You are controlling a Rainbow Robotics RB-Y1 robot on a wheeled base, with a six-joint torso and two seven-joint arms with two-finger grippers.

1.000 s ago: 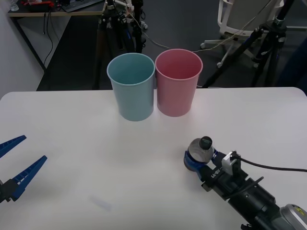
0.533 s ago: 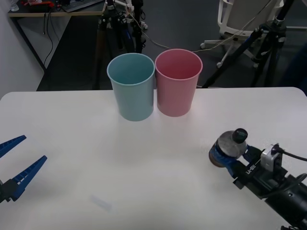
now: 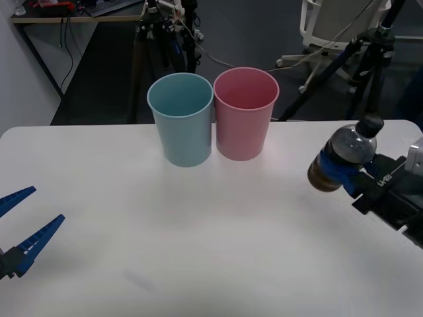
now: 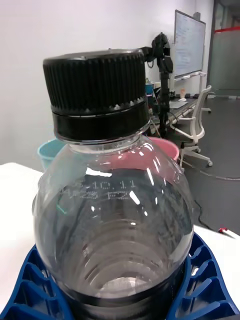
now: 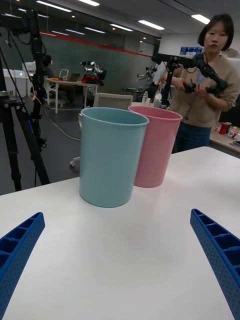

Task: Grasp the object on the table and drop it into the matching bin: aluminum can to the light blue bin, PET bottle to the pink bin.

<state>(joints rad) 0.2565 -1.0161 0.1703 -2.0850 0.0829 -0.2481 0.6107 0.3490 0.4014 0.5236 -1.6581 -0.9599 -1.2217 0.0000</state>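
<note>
The PET bottle (image 3: 344, 155) is clear with a dark cap and hangs above the right side of the white table (image 3: 198, 224), tilted with its cap up. My right gripper (image 3: 345, 175) is shut on its lower body. In the right wrist view the bottle (image 4: 115, 200) sits between the blue fingers (image 4: 207, 285). The light blue bin (image 3: 181, 119) and the pink bin (image 3: 245, 115) stand side by side at the table's far middle, to the left of the bottle. My left gripper (image 3: 23, 228) is open and raised over the near left; the two bins (image 5: 112, 155) (image 5: 157, 145) stand beyond its fingers.
Black tripods (image 3: 155, 39) and a white chair (image 3: 337, 26) stand on the floor behind the table's far edge. Bare tabletop lies between the bins and both arms.
My right gripper has lifted the bottle off the table and carried it rightward and farther back. The left arm has not moved.
</note>
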